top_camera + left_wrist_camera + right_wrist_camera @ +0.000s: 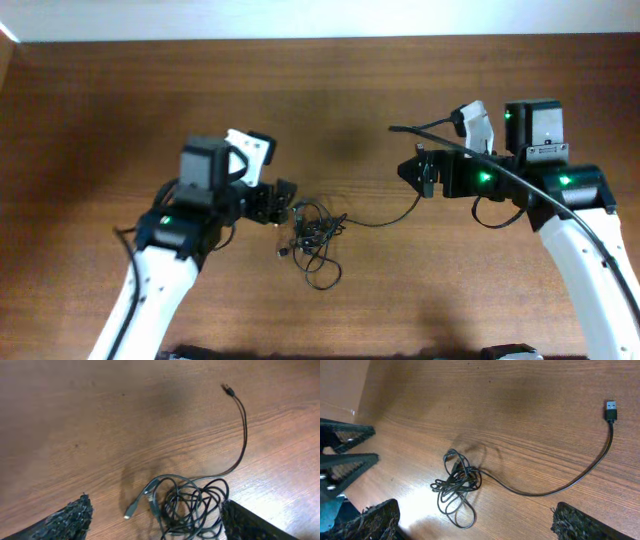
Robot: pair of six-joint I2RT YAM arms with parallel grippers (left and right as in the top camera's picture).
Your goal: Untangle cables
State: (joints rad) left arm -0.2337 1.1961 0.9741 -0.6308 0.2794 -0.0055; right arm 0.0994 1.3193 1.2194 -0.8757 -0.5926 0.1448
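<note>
Overhead: cables (315, 235) tangled on table (100, 100); left gripper (288, 203), right gripper (415, 172) both spread, empty.

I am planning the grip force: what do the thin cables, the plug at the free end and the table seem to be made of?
The cables: likely soft plastic or rubber sheath, black, faintly glossy; they lie in loose loops. The plug: black plastic body, silvery metal tip, apparently. The table: wood or wood-look laminate; brown grain lines, mild sheen.
</note>
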